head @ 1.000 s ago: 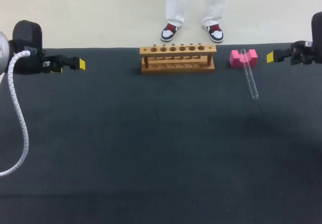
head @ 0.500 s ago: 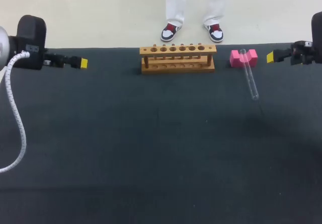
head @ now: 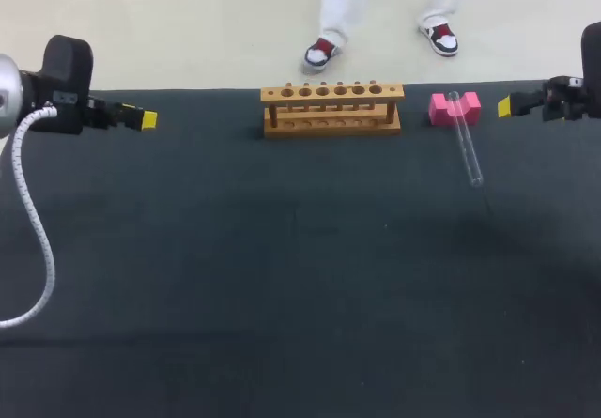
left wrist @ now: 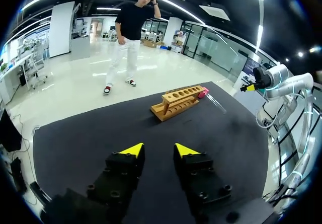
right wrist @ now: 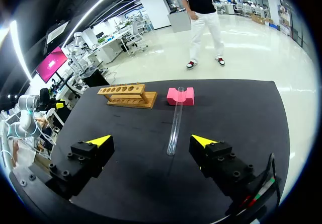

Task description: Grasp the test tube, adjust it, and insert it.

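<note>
On the far R side of the dark table (head: 300, 277) lies the test tube (head: 467, 146): clear glass, long and thin, not held. Its far end rests in the notch of a pink block (head: 441, 108), and its rounded end points toward the near edge, angled slightly outward, down on the mat. To the L of the block, apart from it, stands a wooden rack (head: 332, 119) near the table's far edge. It's upright w/ six holes in its top bar, each showing as an open dark circle. The L gripper (head: 146, 119) hangs at the far L, well apart from the rack. The R gripper (head: 505, 107) hangs at the far R, near the block but touching nothing. Head view shows each gripper side-on w/ one yellow tip only, so the finger gap can't be read there. It also shows a white cable (head: 33, 211) looping off the L arm. L wrist view shows both L tips w/ a clear gap, jaws spread on nothing, rack (left wrist: 180, 101) well ahead, tube (left wrist: 217, 102) beyond it. R wrist view shows the R jaws spread wide, w/ the tube (right wrist: 175, 123) ahead, lined up w/ the gap but not betw. the fingers, its far end in the block (right wrist: 173, 97), rack (right wrist: 127, 95) beside.
</note>
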`<state>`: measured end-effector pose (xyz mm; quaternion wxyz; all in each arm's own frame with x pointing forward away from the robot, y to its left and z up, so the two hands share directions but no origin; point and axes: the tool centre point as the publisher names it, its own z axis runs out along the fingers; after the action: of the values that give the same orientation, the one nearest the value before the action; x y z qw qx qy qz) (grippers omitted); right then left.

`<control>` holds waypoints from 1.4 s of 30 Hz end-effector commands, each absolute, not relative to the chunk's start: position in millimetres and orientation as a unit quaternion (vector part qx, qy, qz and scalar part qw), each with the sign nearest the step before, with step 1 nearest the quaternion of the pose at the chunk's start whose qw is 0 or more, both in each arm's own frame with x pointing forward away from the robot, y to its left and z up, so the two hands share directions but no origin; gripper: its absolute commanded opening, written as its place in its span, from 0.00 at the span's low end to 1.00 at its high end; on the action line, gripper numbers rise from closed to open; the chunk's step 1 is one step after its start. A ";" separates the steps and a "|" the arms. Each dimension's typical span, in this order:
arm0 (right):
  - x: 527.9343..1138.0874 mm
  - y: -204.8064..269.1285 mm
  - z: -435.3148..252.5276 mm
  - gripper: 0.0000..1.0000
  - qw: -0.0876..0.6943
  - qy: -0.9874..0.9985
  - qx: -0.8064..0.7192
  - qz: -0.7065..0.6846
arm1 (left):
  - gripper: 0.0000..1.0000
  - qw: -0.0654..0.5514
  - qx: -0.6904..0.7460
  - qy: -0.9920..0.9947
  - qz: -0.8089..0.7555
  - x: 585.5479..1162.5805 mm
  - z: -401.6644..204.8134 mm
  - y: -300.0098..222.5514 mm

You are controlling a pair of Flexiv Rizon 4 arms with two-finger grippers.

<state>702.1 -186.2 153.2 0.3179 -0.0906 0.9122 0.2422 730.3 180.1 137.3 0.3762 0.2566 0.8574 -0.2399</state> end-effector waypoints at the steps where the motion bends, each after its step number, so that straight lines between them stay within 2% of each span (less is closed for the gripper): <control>1: 702.6 -186.1 153.3 1.00 0.318 0.912 -0.091 0.242 | 1.00 0.362 0.292 0.837 -0.289 753.1 128.4 183.0; 9: 702.6 -186.1 153.3 1.00 0.318 0.912 -0.091 0.242 | 1.00 0.368 0.372 0.802 -0.288 788.2 111.6 182.2; 15: 702.6 -186.1 153.3 1.00 0.318 0.912 -0.091 0.242 | 1.00 0.396 0.416 0.774 -0.267 801.6 105.0 171.7; 30: 702.6 -186.1 153.3 1.00 0.318 0.912 -0.091 0.242 | 1.00 0.421 0.447 0.734 -0.291 836.6 80.2 121.0; 42: 702.6 -186.1 153.3 1.00 0.318 0.912 -0.091 0.242 | 1.00 0.429 0.469 0.719 -0.280 848.8 69.7 100.7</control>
<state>702.1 -186.1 153.2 0.3178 -0.0906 0.9122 0.2422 841.5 104.2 74.7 0.4289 0.4676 0.7211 -0.2780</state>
